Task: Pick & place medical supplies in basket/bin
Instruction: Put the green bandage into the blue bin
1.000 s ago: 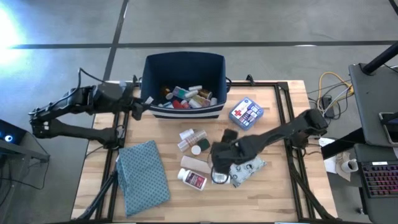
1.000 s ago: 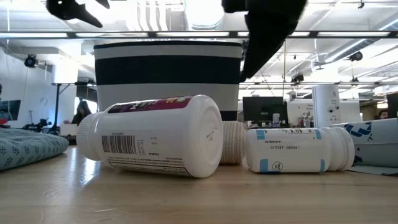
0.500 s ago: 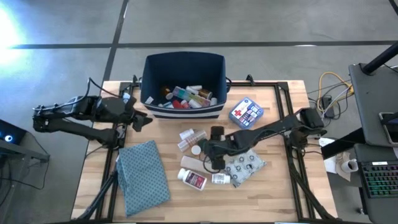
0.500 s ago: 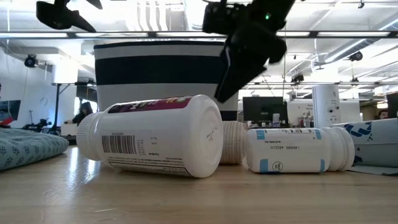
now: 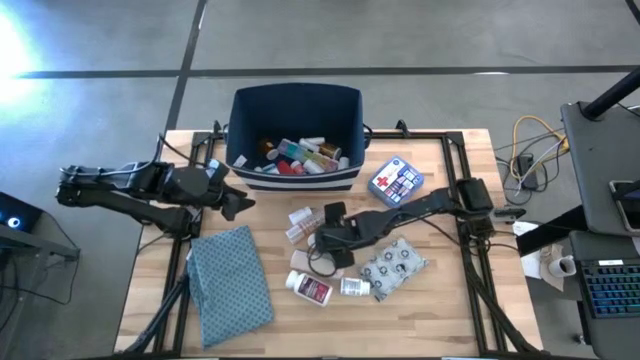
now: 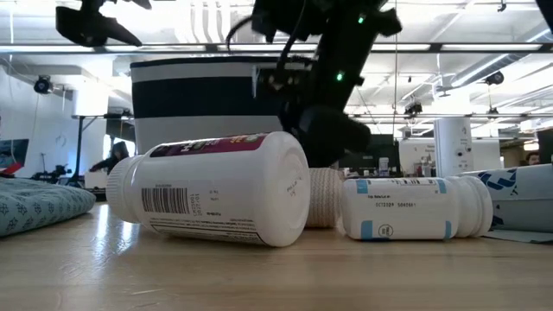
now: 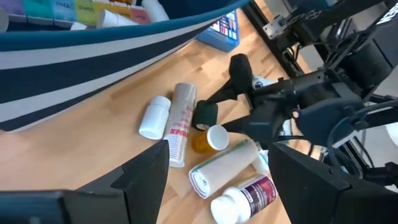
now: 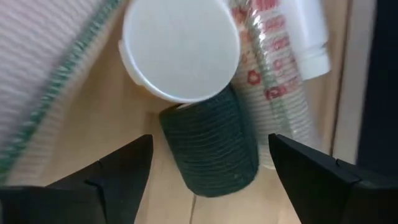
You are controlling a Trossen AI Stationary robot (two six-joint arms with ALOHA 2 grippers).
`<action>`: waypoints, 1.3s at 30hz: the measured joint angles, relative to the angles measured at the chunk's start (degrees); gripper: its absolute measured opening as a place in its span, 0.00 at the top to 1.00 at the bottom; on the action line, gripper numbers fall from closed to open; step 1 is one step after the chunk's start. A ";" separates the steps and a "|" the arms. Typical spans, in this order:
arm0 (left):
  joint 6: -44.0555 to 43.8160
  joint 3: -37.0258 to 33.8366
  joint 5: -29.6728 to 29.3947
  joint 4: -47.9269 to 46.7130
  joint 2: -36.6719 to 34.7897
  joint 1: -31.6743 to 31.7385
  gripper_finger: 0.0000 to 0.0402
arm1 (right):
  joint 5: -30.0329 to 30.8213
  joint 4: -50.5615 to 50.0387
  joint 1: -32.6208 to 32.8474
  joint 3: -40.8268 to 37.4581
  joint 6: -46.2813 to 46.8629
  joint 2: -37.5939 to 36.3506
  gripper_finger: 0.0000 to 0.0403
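The navy striped bin (image 5: 295, 110) stands at the table's far edge with several supplies inside. On the table lie a red-cross box (image 5: 395, 183), a patterned pouch (image 5: 397, 266), a tan bandage roll (image 5: 312, 262), a large white bottle (image 6: 216, 197), a small white bottle (image 6: 415, 207), a clear red-printed tube (image 8: 273, 68), a white-capped bottle (image 8: 180, 50) and a dark green roll (image 8: 211, 155). My right gripper (image 8: 210, 140) is open and low over this cluster, its fingers on either side of the green roll. My left gripper (image 5: 236, 201) is open, raised near the bin's left corner.
A teal dotted cloth (image 5: 232, 282) lies flat at the table's near left. Metal rails frame the table. Bare wood shows between the cloth and the bin and along the near right edge. Cables and a desk stand beyond the right edge.
My right gripper has moved from above the pouch toward the table's left and down onto the cluster of bottles, staying open. My left gripper has drifted from the bin's left corner toward the near edge and slightly right. No supply has moved.
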 joint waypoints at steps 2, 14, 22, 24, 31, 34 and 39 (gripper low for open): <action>-0.04 0.02 -0.02 0.29 0.66 0.00 0.37 | -1.83 -0.10 -0.74 0.33 -0.03 1.07 0.22; -0.04 0.11 -0.42 0.38 2.96 0.00 0.37 | -8.02 -1.00 -4.30 0.53 11.01 1.62 0.32; 0.03 0.02 -3.00 0.82 4.19 0.00 0.37 | -12.21 -1.43 -6.68 0.45 21.10 1.22 0.51; 0.11 0.02 -3.01 0.84 4.47 0.00 0.37 | -14.75 -3.41 -6.70 0.44 22.48 0.38 0.54; 0.20 0.02 -3.85 1.10 5.32 0.00 0.37 | -17.60 -7.48 -5.30 1.29 29.43 -8.63 0.56; 0.22 0.02 -4.74 1.18 5.91 0.02 0.37 | -13.68 -6.27 -4.56 1.37 32.51 -14.38 0.56; 0.22 0.02 -4.73 1.27 6.47 0.02 0.37 | 1.40 2.16 -3.74 1.37 35.05 -24.05 0.54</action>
